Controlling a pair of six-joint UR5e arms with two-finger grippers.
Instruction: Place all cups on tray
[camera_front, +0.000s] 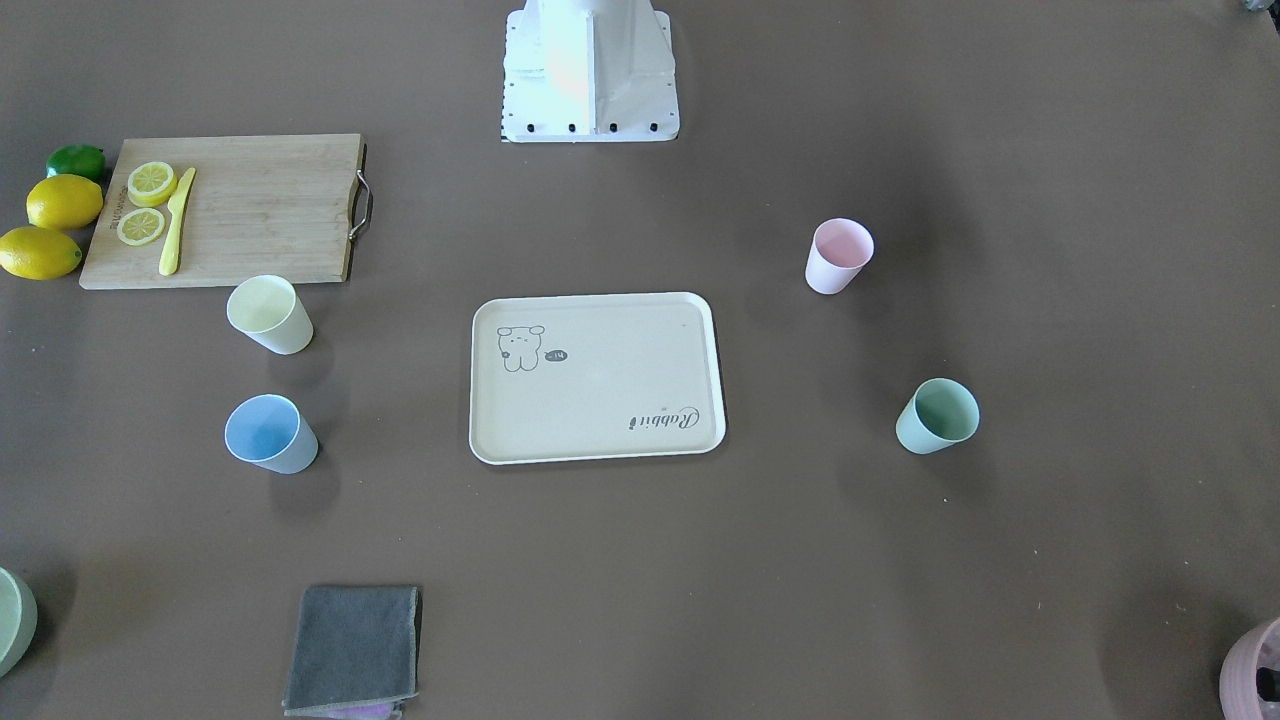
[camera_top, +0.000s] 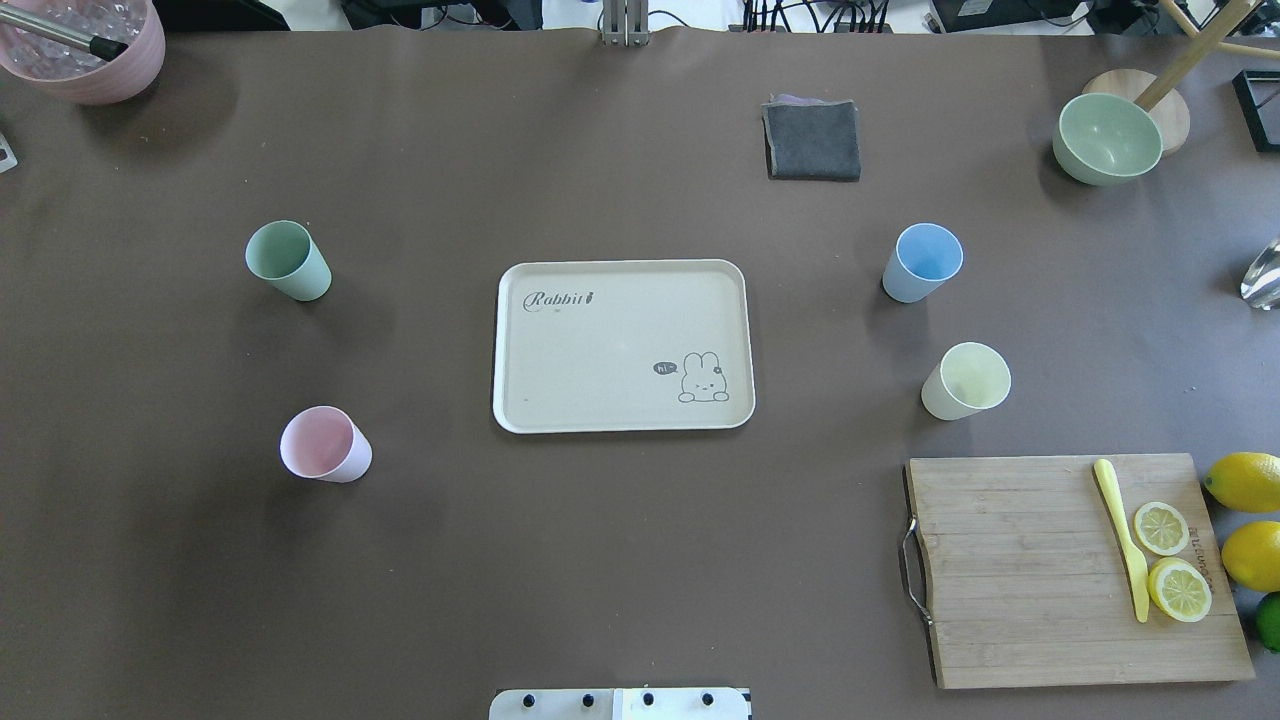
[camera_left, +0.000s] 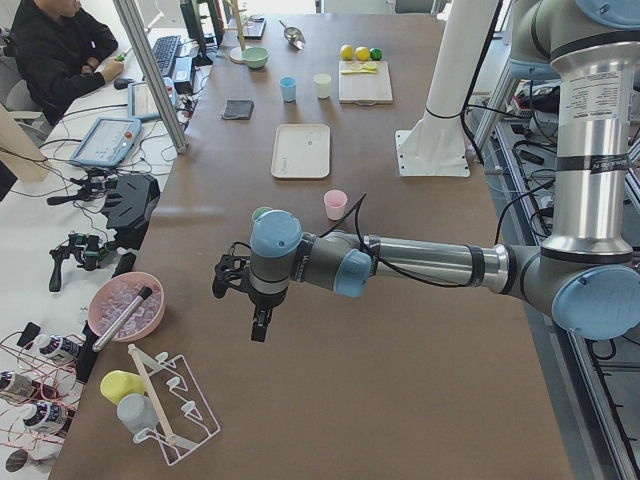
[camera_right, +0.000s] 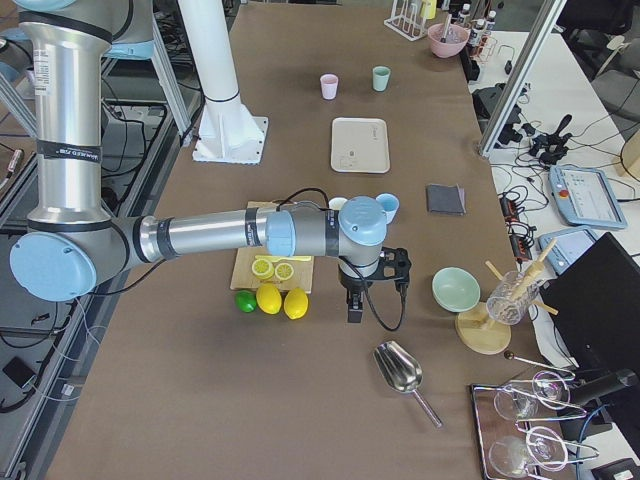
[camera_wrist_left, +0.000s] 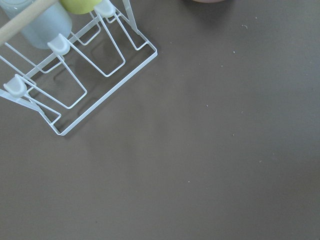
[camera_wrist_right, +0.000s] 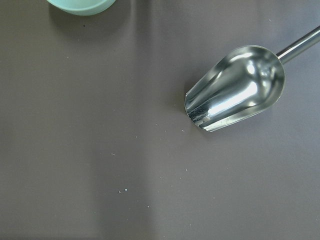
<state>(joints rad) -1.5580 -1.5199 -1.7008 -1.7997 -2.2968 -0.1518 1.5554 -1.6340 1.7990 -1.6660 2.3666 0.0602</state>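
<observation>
The cream tray (camera_top: 600, 340) lies bare in the middle of the table. Four cups stand upright on the table around it. The mint green cup (camera_top: 287, 259) and the pink cup (camera_top: 324, 444) are off its left side. The light blue cup (camera_top: 922, 261) and the pale yellow cup (camera_top: 966, 380) are off its right side. My left gripper (camera_left: 258, 325) hangs over the table's left end and holds nothing that I can see. My right gripper (camera_right: 355, 310) hangs past the lemons at the right end. I cannot tell whether either is open or shut.
A wooden cutting board (camera_top: 1040, 570) with lemon slices and a yellow knife lies near right, lemons beside it. A grey cloth (camera_top: 812, 139), a green bowl (camera_top: 1107, 137) and a mauve pot (camera_top: 85, 40) sit at the far side. A metal scoop (camera_wrist_right: 235, 90) and a wire rack (camera_wrist_left: 75, 75) lie under the wrists.
</observation>
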